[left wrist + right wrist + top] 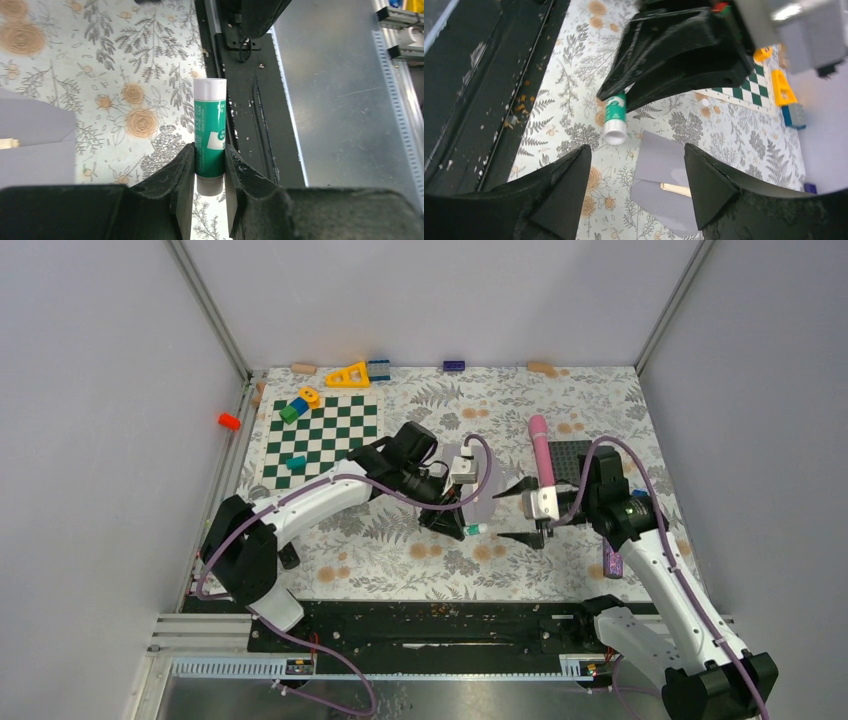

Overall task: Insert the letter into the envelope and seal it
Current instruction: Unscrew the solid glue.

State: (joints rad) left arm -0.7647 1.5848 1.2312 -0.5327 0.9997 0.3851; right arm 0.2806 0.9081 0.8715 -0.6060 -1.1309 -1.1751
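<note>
A glue stick, green with a white cap, is being clamped between the fingers of the left gripper. Both sides of its lower body are being pressed by the pads, and the capped end is being left projecting beyond the fingertips. In the top view the stick is being held well above the floral table cover.

The fingers of the right gripper are being held wide apart, and nothing is being gripped between them. In the right wrist view the stick's cap is being pointed towards the gap between these fingers from just beyond their tips.

The envelope is lying flat on the cover with its flap open. It is being framed between the right fingers and lies below them. In the left wrist view it is being seen off to the left of the left fingers, apart from the stick. A thin tan strip is being shown at its opening; what it is cannot be told
</note>
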